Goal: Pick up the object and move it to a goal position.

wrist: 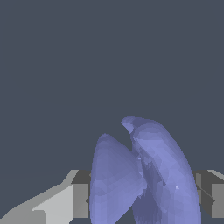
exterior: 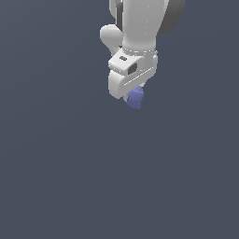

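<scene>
Background: uniform dark slate-grey surface fills both views, no markings. Arm: white Panda, entering from the top edge of the exterior view slightly right of centre, wrist pointing downward, a rounded joint bulging toward the exterior view's left. Gripper: white hand body in the upper-centre of the exterior frame, angled a little so its lower end leans toward the exterior view's left. Jaws pinching the object; in the wrist view a grey finger sits against one flank of the lump and a second finger against the other, both touching it. Object: small periwinkle lump, partly hidden by the hand, only its lower end protruding below the gripper in the upper-centre of the exterior frame. In the wrist view the object fills the lower-centre to lower-right, showing two rounded lobes side by side; long axis runs away from the camera along the finger direction, narrowing to a blunt tip.
</scene>
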{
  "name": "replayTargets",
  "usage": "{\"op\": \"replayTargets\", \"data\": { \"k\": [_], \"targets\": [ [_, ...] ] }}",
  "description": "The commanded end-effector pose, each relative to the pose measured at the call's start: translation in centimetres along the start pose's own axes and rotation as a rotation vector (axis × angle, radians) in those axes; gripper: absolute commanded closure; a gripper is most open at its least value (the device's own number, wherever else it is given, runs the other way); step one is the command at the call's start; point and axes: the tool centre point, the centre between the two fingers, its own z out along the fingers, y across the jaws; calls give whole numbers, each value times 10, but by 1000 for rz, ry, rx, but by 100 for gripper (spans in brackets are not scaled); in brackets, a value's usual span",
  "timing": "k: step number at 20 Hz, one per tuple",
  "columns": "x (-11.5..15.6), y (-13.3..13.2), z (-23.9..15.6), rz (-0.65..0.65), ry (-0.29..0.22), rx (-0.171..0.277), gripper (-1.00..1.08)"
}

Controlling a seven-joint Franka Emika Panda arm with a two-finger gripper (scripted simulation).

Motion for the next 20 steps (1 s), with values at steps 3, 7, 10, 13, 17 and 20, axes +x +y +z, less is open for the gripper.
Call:
{"op": "replayTargets", "data": {
  "k": [3,7,10,13,17,20],
  "targets": [
    [12,-12,-47,0,-1,1,108],
    [22,-22,-88,0,-1,1,108],
    [30,-29,-117,1,-1,1,108],
    [37,-34,-141,1,0,1,108],
    [44,-39,-165,2,0,1,108],
    [48,-41,-179,2,0,1,108]
  ]
}}
